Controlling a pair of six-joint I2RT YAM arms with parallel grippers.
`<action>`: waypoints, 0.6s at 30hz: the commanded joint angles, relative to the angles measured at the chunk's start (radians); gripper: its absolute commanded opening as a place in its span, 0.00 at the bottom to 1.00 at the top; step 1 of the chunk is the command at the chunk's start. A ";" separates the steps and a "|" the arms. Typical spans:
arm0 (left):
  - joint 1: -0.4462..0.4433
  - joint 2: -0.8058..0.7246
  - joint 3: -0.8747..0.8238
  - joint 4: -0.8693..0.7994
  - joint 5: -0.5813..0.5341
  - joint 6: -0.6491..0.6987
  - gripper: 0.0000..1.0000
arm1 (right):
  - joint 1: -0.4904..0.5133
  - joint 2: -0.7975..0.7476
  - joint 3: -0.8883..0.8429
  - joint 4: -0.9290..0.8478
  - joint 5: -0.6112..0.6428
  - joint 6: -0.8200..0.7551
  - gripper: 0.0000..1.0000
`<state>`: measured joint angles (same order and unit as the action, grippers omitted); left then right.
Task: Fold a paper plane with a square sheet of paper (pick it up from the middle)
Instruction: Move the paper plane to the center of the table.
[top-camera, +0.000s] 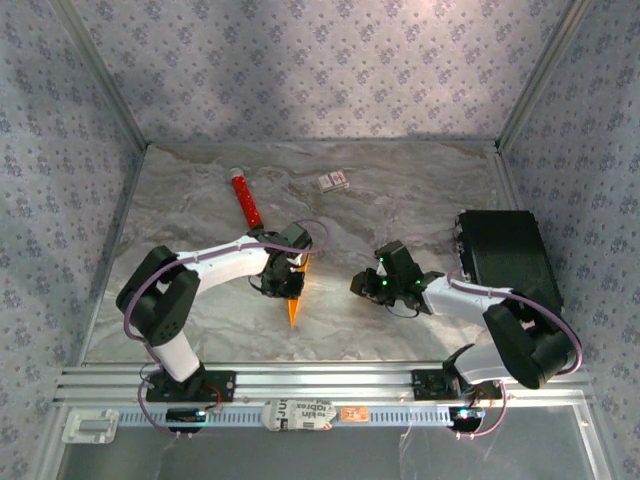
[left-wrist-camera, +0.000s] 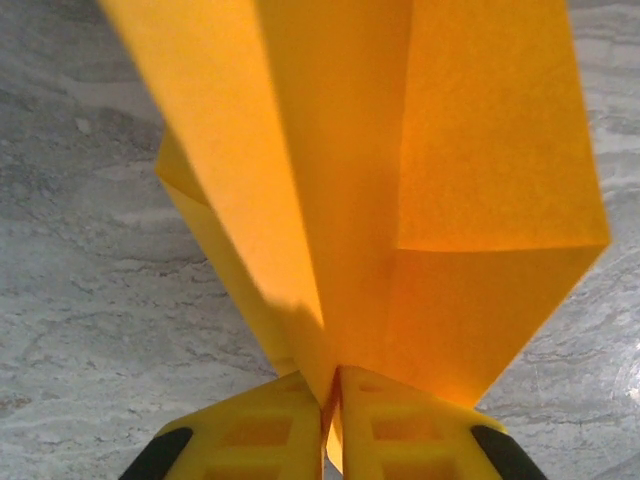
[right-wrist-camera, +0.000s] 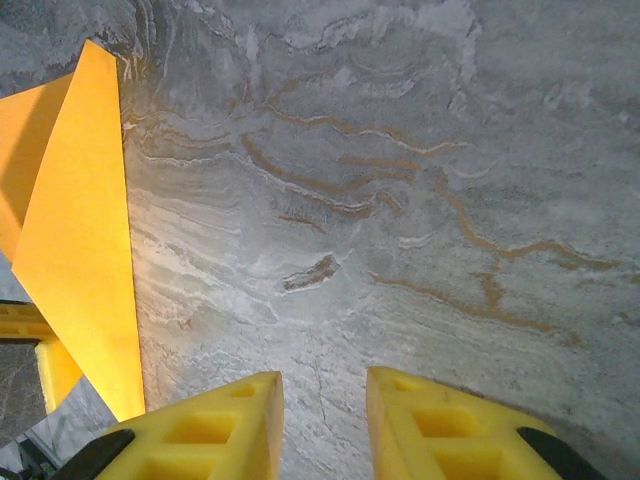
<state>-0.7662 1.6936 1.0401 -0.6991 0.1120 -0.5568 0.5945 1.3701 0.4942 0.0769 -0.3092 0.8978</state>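
Left gripper (left-wrist-camera: 332, 385) is sitting nearest the lens, its fingers (left-wrist-camera: 270, 425) pressing together on the plane (left-wrist-camera: 400, 150) at the centre fold, with only paper between them. The wings are fanning up and out from the pinch, and one flap is showing a clean crease.

From the top view the plane is hanging just under the left wrist, at the middle of the table (top-camera: 420, 200), nose pointing toward the near edge. Cannot tell if the nose is touching the table.

Right gripper (right-wrist-camera: 323, 400) is hovering just beside it, fingers (right-wrist-camera: 430, 425) apart and holding nothing, with bare table under them. One wing edge is showing at the left of its view.

Judging: folds are looking done, so the step in hand is probably finishing or setting down.

To do it well:
- Left should be pinching on the ridge, not a wing, so the dart is not twisting.
- Come down slowly and level, so the nose is not crumpling.
- Part the fingers only once the paper is resting, and lift straight up without dragging.
- Right should be staying off the wing, or pressing it flat only if a crease is springing.

Tube (top-camera: 245, 202) and card (top-camera: 334, 181) are lying well apart at the back, out of the way.
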 joint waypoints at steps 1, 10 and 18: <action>-0.006 0.009 0.026 -0.025 0.012 0.015 0.14 | 0.007 0.001 0.016 -0.030 0.018 -0.012 0.29; -0.007 0.006 0.026 -0.002 0.044 0.005 0.11 | 0.008 0.011 0.020 -0.009 -0.008 -0.018 0.29; -0.007 -0.032 0.014 0.015 0.053 -0.012 0.01 | 0.044 0.021 0.063 0.048 -0.046 -0.005 0.31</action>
<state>-0.7670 1.6962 1.0405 -0.6800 0.1497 -0.5610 0.6224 1.3781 0.5163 0.0868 -0.3305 0.8974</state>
